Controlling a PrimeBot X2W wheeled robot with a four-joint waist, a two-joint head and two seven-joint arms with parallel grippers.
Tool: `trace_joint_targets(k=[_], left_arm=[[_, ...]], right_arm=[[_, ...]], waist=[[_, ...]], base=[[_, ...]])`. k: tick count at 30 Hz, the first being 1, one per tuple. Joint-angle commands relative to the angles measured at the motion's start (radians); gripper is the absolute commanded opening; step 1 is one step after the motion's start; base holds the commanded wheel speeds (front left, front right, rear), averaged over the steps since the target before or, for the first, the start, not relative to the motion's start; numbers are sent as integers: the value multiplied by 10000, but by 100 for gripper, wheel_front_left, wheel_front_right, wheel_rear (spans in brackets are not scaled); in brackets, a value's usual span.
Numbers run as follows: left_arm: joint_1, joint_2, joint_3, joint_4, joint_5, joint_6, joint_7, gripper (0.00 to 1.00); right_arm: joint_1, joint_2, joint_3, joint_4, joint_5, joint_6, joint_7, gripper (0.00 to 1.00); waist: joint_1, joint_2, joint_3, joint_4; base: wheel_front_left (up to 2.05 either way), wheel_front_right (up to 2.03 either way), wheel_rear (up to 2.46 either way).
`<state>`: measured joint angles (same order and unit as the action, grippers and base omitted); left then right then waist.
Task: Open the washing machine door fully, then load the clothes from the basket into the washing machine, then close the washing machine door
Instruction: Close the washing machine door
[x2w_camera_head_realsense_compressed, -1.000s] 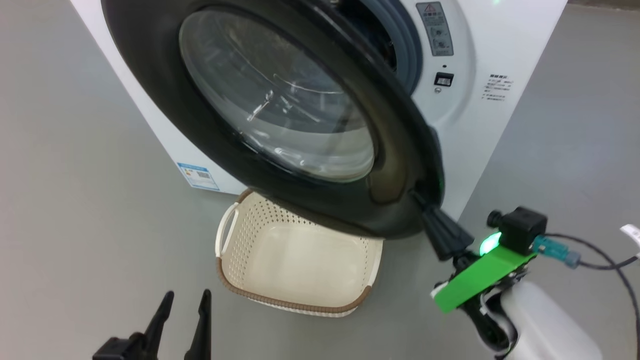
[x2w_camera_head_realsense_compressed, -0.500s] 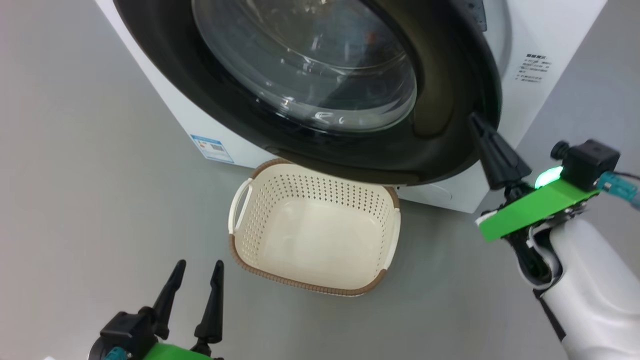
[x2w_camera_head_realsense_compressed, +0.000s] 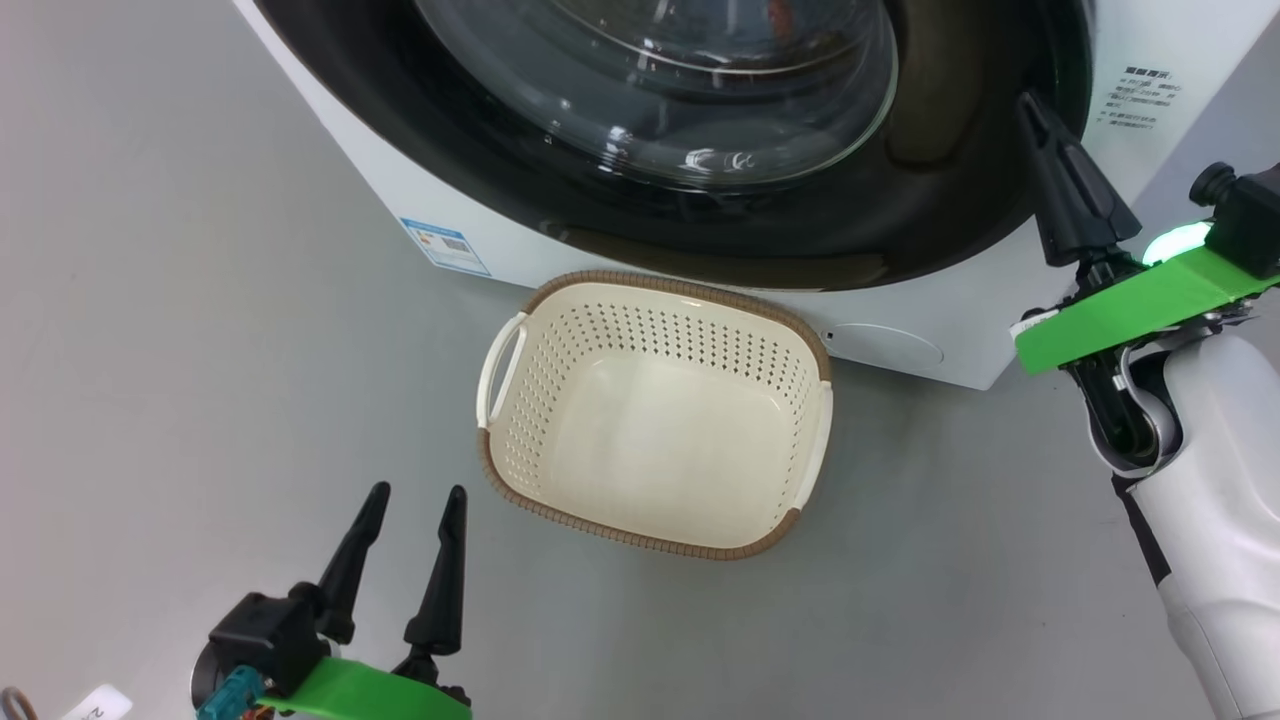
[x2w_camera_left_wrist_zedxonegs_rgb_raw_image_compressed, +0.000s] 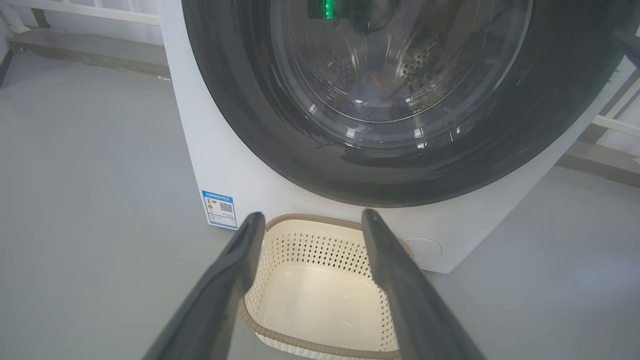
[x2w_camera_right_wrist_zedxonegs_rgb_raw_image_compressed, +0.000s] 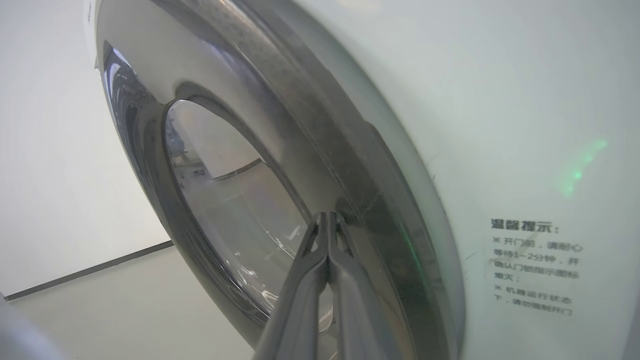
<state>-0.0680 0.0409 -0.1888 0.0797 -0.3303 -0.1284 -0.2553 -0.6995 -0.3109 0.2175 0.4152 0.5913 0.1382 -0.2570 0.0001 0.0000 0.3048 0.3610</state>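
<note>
1. Since a second ago the door (x2w_camera_head_realsense_compressed: 960, 200) has swung from half open to lying close against the front of the washer (x2w_camera_head_realsense_compressed: 900, 350). Your head camera has shifted too, so the basket's slide across the picture is not its own.
2. Your right pincer (x2w_camera_head_realsense_compressed: 1027, 100) has its fingers pressed together with nothing between them. Its tips are at the door's outer rim, on the side away from the left pincer.
3. Your left pincer (x2w_camera_head_realsense_compressed: 418, 489) has its fingers apart and is held level, well above the floor (x2w_camera_head_realsense_compressed: 200, 350).
4. You have the basket (x2w_camera_head_realsense_compressed: 690, 288) on the floor, just ahead and to the right of the left pincer. It is empty, below the door's lower rim and close to the washer's foot.
5. Behind the glass (x2w_camera_left_wrist_zedxonegs_rgb_raw_image_compressed: 450, 60), well ahead of the left pincer, a bluish patch with an orange spot may be the clothes (x2w_camera_left_wrist_zedxonegs_rgb_raw_image_compressed: 371, 90); it is too dim to be sure.
6. You cannot tell whether the door has latched.
</note>
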Motion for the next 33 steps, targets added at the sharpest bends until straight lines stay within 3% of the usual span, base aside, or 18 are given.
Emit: trace_joint_targets(k=[1, 9, 12, 14, 15, 33], left_arm=[[-324, 93, 302, -279, -21, -23, -65, 100], [-260, 93, 406, -143, 83, -23, -65, 100], [-225, 93, 481, -37, 150, -23, -65, 100], [-200, 93, 552, 49, 203, -23, -65, 100], [-184, 93, 596, 92, 233, -23, -65, 100], [192, 133, 1076, 798, 545, -23, -65, 100]], right_arm=[[-344, -54, -131, -148, -99, -75, -48, 0], [247, 128, 174, -230, -222, -75, -48, 0], [666, 158, 439, -293, -220, -75, -48, 39], [995, 190, 596, -370, -213, -75, -48, 91], [1172, 202, 692, -399, -225, -75, -48, 100], [3877, 268, 1300, -599, -196, -75, -48, 100]], waist=[[-1, 0, 16, 17], [-1, 0, -288, -161], [-1, 0, -460, -293], [-1, 0, -594, -405], [-1, 0, -668, -468], [-1, 0, -1907, -1749]], base=[[0, 0, 0], [0, 0, 0], [0, 0, 0], [0, 0, 0], [0, 0, 0], [0, 0, 0]])
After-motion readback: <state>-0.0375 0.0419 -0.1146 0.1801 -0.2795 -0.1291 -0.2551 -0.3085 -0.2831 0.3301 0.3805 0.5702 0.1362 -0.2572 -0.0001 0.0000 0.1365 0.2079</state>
